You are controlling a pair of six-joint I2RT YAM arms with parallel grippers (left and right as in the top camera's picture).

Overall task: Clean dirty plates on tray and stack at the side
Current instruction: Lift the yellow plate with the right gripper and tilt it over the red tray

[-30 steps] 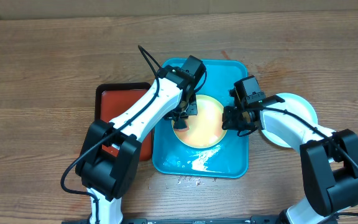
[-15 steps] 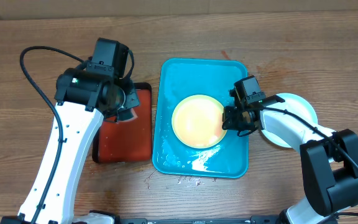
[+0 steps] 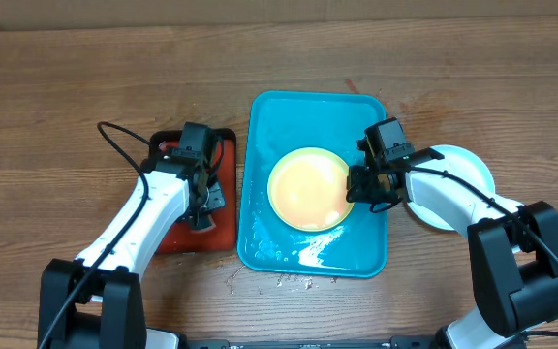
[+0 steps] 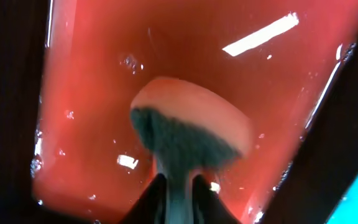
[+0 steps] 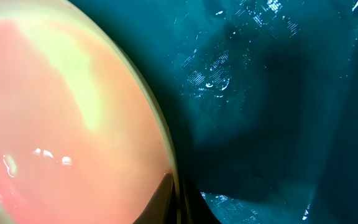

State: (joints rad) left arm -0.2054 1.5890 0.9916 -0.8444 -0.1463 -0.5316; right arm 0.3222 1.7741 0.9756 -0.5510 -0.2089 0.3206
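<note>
A pale yellow plate [image 3: 306, 189] lies in the turquoise tray [image 3: 313, 111]. My right gripper [image 3: 356, 186] is shut on its right rim. In the right wrist view the fingers pinch the plate's edge [image 5: 61, 112] over the wet tray floor [image 5: 260, 93], with my right gripper [image 5: 178, 196] at the bottom. A light blue plate [image 3: 468, 170] sits on the table right of the tray, partly under the right arm. My left gripper [image 3: 201, 206] is down over the red tray [image 3: 223, 233]. It is opening to let go of a pink and dark grey sponge [image 4: 191, 134] between the fingers of my left gripper [image 4: 179, 196].
The red tray [image 4: 104, 93] is wet and glossy, with a black rim. Water pools at the turquoise tray's front [image 3: 313, 250]. Small crumbs [image 3: 294, 281] lie on the wooden table just in front of it.
My left arm has left the yellow plate, swung left with the sponge and come down onto the red tray. The right arm and the plate have not moved.
</note>
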